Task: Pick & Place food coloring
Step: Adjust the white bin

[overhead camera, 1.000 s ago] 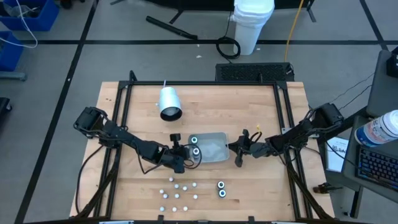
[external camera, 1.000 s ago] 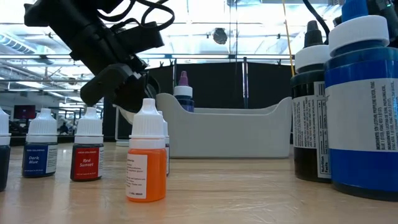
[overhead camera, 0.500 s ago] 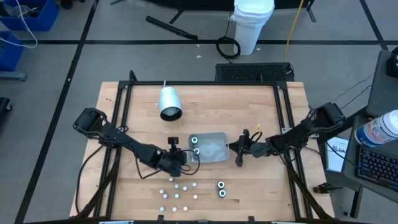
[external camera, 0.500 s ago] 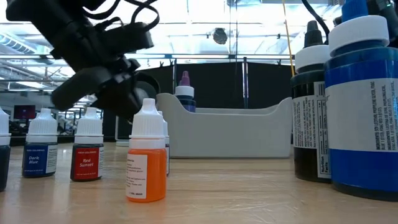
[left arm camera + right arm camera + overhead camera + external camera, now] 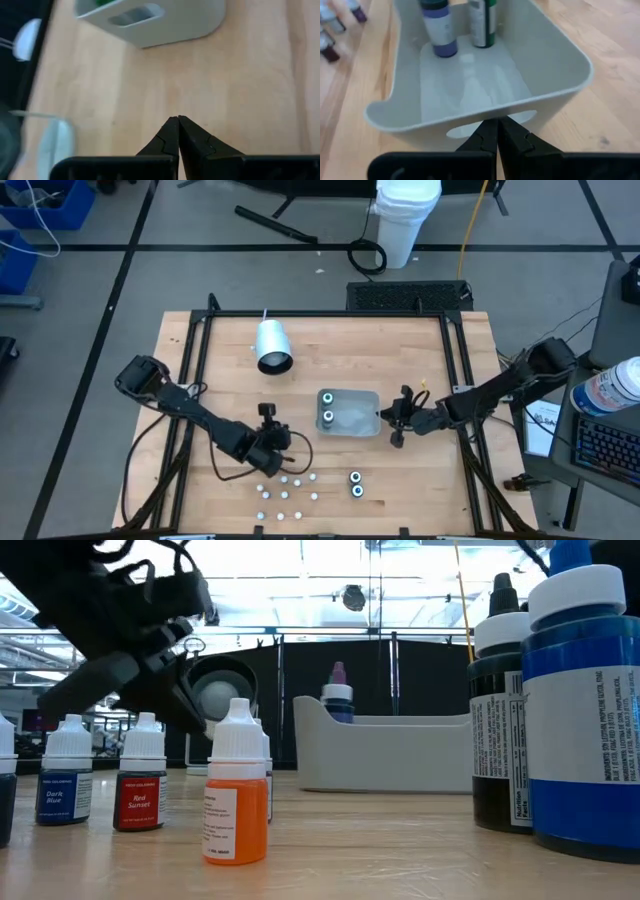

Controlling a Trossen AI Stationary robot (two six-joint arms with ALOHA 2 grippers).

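Observation:
The grey tray (image 5: 350, 412) rests flat on the table and holds two upright bottles (image 5: 326, 406), one purple-bodied (image 5: 440, 30) and one green (image 5: 482, 22). Several tiny white-capped food coloring bottles (image 5: 285, 485) stand near the table's near edge; in the low view they include an orange one (image 5: 236, 795) and a red one (image 5: 140, 785). My right gripper (image 5: 382, 418) is shut at the tray's right end. My left gripper (image 5: 280, 448) is shut and hovers over bare wood (image 5: 177, 118), between the tray and the loose bottles, touching nothing. My right gripper meets the tray's right end wall (image 5: 485, 112) at its handle cutout (image 5: 465, 131), coming slanted downward from the table's right. The shut fingertips (image 5: 490, 127) sit at the cutout's upper edge; whether they reach through it cannot be told. The tray stays flat on the table.
A big white cylinder (image 5: 272, 345) lies on its side toward the far left. Two wider bottles (image 5: 355, 483) stand right of the small ones and loom large in the low view (image 5: 585, 700). A black frame (image 5: 195, 380) borders the table.
My right gripper has moved toward the table's right edge, and the tray with its two bottles has slid right along the table with it. My left gripper has drawn away from the tray's left end, shifting slightly left.

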